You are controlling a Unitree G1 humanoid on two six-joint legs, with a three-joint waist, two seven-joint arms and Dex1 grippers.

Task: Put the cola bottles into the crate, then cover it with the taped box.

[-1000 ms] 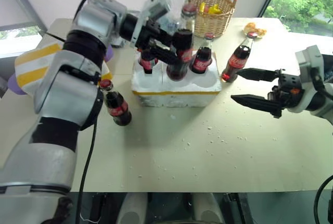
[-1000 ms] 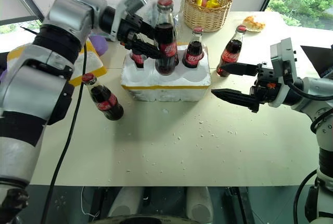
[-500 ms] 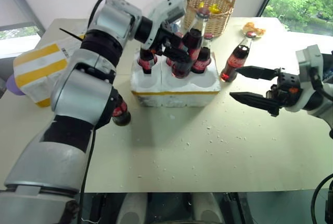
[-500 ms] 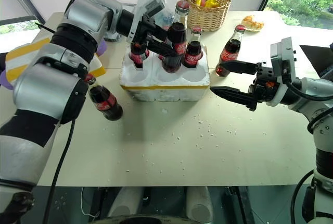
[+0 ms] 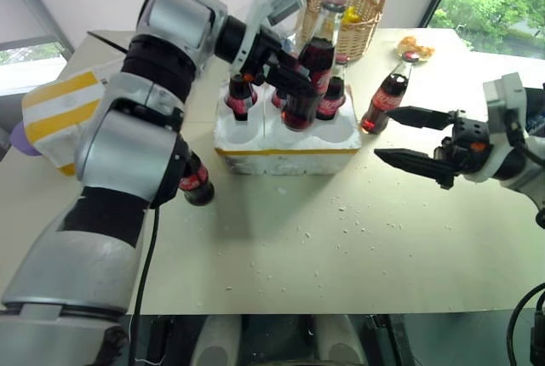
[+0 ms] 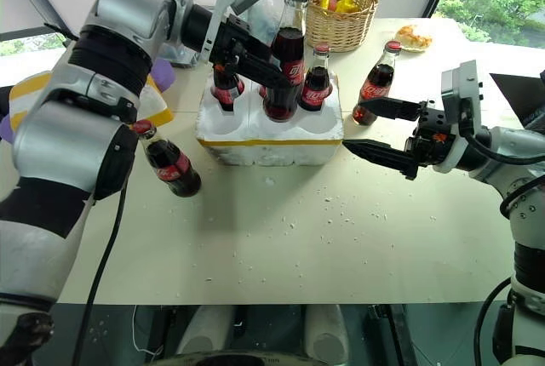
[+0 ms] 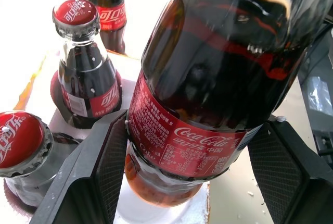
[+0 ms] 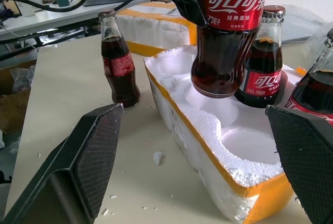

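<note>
- The white styrofoam crate (image 6: 269, 132), a rough grainy block with round holes and a yellow tape band along the top edge of its wall, stands in the middle of the pale table (image 6: 341, 238), well back from the near edge.
- The left gripper (image 6: 271, 70) is closed on a small glass cola bottle with red cap and red label (image 6: 283, 68). The bottle is tilted, its bottom just above a front hole of the crate and not yet seated.
- The left wrist view shows the ribbed black fingers (image 7: 106, 159) pressing the red label from both sides.
- Three more cola bottles (image 6: 316, 78) stand upright in the back holes.
- The front holes at both sides of the held bottle are free.
- One bottle (image 6: 170, 162) stands on the table just left of the crate; another one (image 6: 372, 85) stands just right of it.
- The right gripper (image 6: 383, 132) hovers over open table right of the crate, with its jaws wide apart and nothing in them.
- The white taped box with broad yellow bands (image 5: 64, 115) lies at the left table edge, partly behind the left arm.
- A woven wicker basket (image 6: 342, 13) stands at the far edge.
- Small white crumbs (image 6: 336, 204) lie in front of the crate.
</note>
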